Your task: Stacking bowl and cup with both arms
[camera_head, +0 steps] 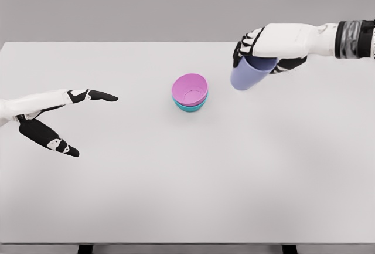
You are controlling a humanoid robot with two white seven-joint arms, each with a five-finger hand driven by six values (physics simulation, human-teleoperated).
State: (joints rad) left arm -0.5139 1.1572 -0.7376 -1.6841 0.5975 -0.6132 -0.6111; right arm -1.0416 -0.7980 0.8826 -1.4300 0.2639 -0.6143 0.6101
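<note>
Above the counter [304, 166], the right hand [263, 46] grips the tilted cup [251, 73]; released off-centre, it might miss the stacked bowls [190, 92]; left hand [55, 119] lies spread

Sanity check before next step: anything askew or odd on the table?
Nothing spilled or damaged. Pink bowl sits nested in the teal bowl. The purple cup is tilted in the right hand, off the table.

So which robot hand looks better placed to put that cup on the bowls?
The right robot hand, probably. It already grips the cup, lifted just to the right of the stacked bowls. The left robot hand is open, empty, and far off near the table's left edge.
</note>
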